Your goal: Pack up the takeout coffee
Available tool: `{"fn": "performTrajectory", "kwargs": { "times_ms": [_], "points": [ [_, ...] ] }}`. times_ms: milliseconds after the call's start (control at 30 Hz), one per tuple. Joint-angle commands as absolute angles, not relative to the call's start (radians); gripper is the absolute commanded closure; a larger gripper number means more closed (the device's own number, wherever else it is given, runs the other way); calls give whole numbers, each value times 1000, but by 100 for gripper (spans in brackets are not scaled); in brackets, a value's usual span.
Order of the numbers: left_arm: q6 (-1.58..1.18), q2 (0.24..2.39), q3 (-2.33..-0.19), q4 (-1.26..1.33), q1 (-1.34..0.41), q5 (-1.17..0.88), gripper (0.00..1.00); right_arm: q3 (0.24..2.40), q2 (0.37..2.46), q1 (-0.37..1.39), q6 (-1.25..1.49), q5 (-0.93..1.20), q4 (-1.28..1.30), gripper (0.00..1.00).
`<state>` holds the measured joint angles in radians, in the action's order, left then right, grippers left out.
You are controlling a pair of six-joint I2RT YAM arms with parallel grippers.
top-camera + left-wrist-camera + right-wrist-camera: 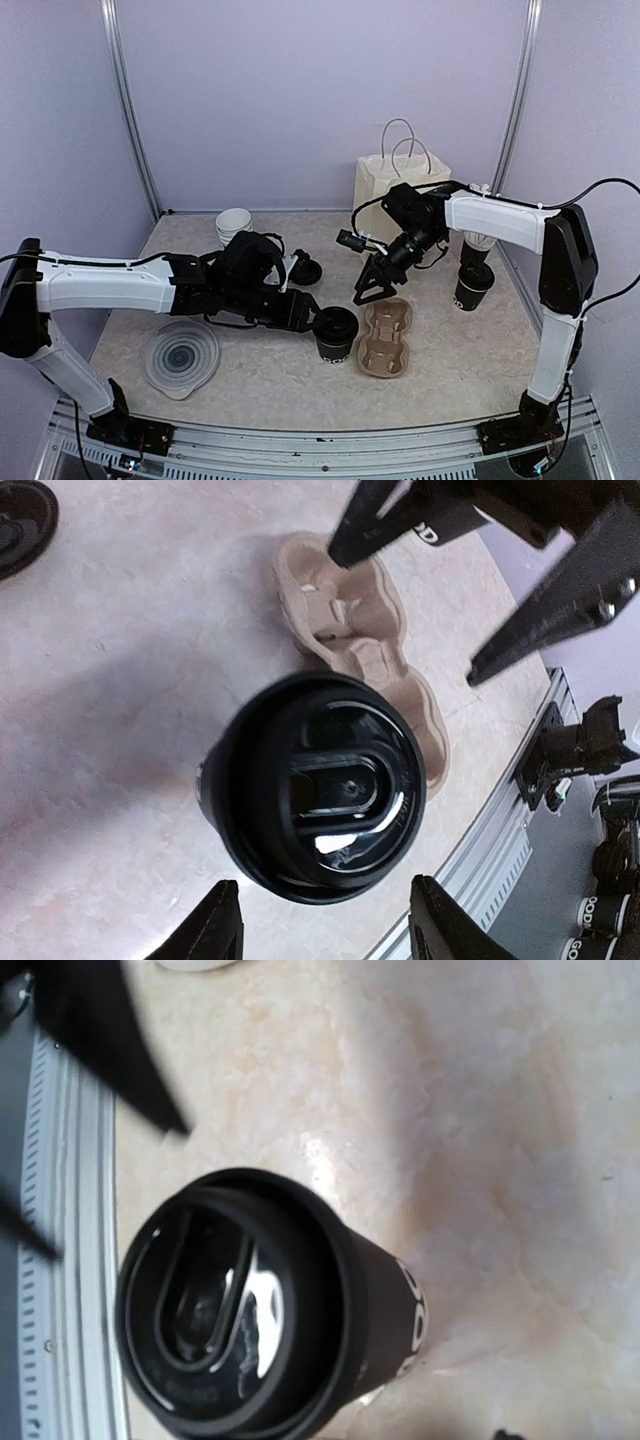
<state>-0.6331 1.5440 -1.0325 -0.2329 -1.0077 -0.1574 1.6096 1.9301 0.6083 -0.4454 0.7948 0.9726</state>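
Observation:
A black takeout coffee cup (pixel 335 333) with a black lid stands upright on the table, just left of the brown pulp carrier tray (pixel 387 338). My left gripper (pixel 306 316) is open at the cup's left side. In the left wrist view the lidded cup (pixel 320 785) lies just beyond my spread fingertips (pixel 216 926), not between them. My right gripper (pixel 372 293) hangs open above the far end of the tray (pixel 345 630), holding nothing. The right wrist view looks down on the same cup (pixel 250 1330); its own fingers are out of frame.
A second black cup (pixel 473 286) stands at the right. Behind the right arm is a white paper bag (pixel 400 185). White nested cups (pixel 233 225) and a loose black lid (pixel 308 270) lie further back. A clear plastic lid (pixel 180 356) rests front left.

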Motion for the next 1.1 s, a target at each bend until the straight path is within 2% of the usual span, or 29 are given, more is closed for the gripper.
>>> {"fn": "performTrajectory", "kwargs": {
  "times_ms": [0, 267, 600, 1067],
  "points": [
    [-610, 1477, -1002, -194, -919, -156, 42, 1555, 1872, 609, -511, 760, 940, 25],
    [-608, 1510, -988, -30, -828, -272, 37, 1451, 1816, 699, -500, 568, 830, 9],
    [-643, 1659, -994, 75, -852, -375, 38, 1481, 1869, 746, -474, 530, 835, 4],
    [-720, 1711, -907, 123, -892, -388, 49, 1522, 1919, 757, -437, 578, 848, 0]
  ]
}}
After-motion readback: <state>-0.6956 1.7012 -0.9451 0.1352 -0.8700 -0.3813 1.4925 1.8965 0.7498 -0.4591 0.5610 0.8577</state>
